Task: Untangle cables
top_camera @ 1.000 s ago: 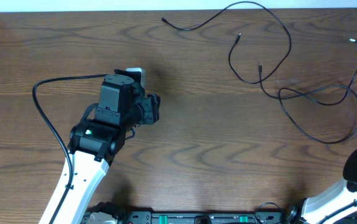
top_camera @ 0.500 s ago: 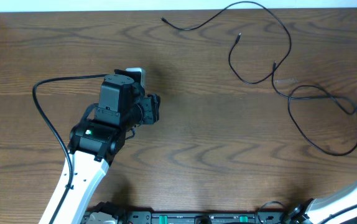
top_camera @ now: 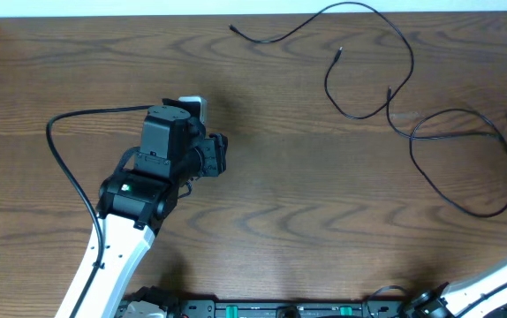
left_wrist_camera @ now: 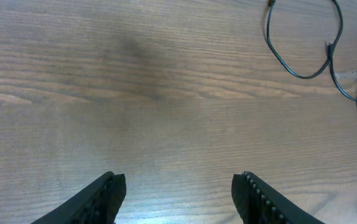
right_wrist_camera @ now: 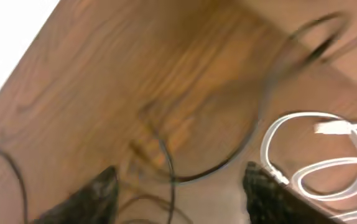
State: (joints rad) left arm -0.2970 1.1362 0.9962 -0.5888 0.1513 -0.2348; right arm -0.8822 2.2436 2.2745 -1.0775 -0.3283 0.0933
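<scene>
Thin black cables [top_camera: 410, 57] lie in loose loops on the wooden table at the far right, one plug end near the right edge. My left gripper [top_camera: 221, 152] sits at mid-left, open and empty, far from them. In the left wrist view its fingers [left_wrist_camera: 113, 194] stand apart over bare wood, with a black cable loop [left_wrist_camera: 301, 76] at the top right. In the blurred right wrist view my right gripper [right_wrist_camera: 180, 190] is open high over a black cable strand [right_wrist_camera: 166, 163], gripping nothing. A white cable [right_wrist_camera: 331, 128] coils beside its right finger.
The left arm's own thick black cable [top_camera: 59, 159] arcs over the table's left part. Only a white link of the right arm [top_camera: 501, 281] shows at the overhead view's bottom right corner. The table's far edge runs along the top.
My right gripper has opened and let go of the cable. The black loops at the right have settled back onto the table. The right arm has drawn partly out of the overhead view.
</scene>
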